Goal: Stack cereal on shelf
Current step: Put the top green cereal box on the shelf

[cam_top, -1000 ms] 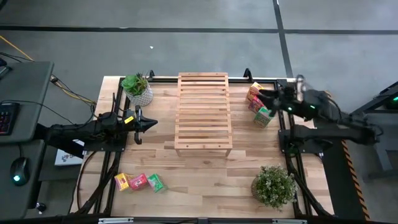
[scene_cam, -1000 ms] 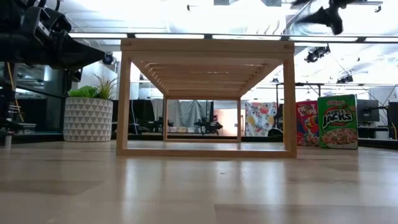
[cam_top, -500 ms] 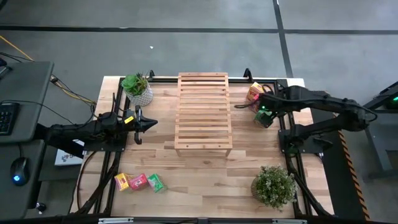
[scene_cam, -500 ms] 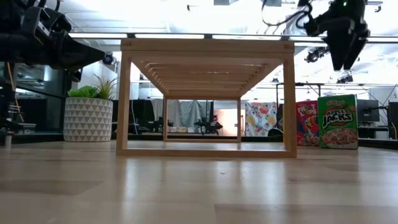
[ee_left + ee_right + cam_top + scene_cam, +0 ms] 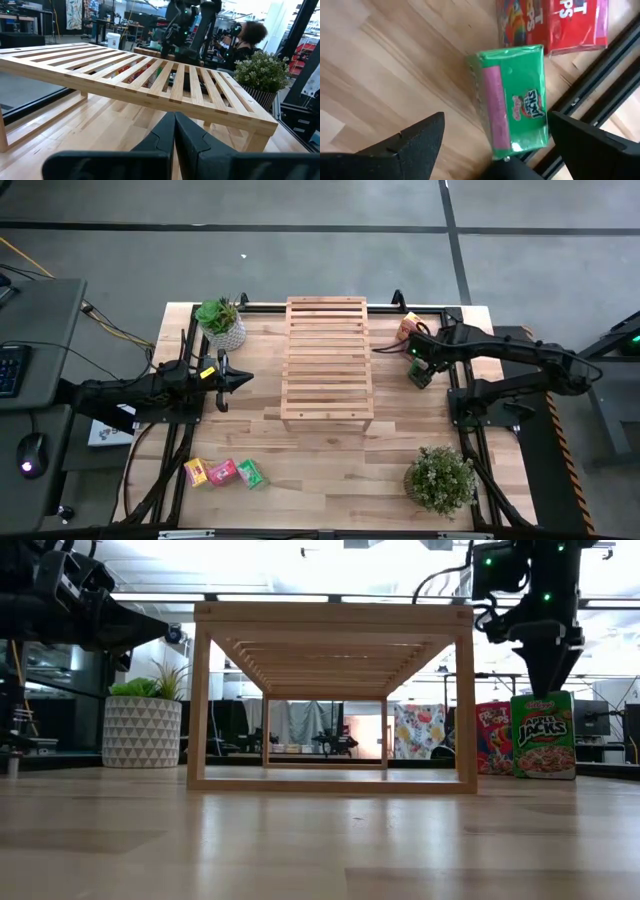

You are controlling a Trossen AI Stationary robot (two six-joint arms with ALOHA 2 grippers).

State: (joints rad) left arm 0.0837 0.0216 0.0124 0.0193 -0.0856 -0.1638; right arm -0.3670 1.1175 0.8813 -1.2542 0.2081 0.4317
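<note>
The shelf (image 5: 328, 362) is a light slatted wooden rack at the table's middle. A green cereal box (image 5: 512, 107) stands upright on the table at the right, with a red box (image 5: 555, 22) just behind it. My right gripper (image 5: 553, 675) points down just above the green box (image 5: 543, 735). It is open, with a finger to either side of the box and touching nothing. My left gripper (image 5: 240, 380) waits shut and level, left of the shelf. Three more small boxes (image 5: 222, 472) lie at the near left.
A potted plant in a white pot (image 5: 222, 323) stands at the far left, and a bushy plant (image 5: 440, 478) at the near right. Black frame rails (image 5: 600, 80) run close behind the boxes at the right. A person (image 5: 247, 37) sits beyond the table.
My right gripper has come down from high over the table's far right. It has tipped from nearly level to pointing down over the green cereal box. The boxes have not moved.
</note>
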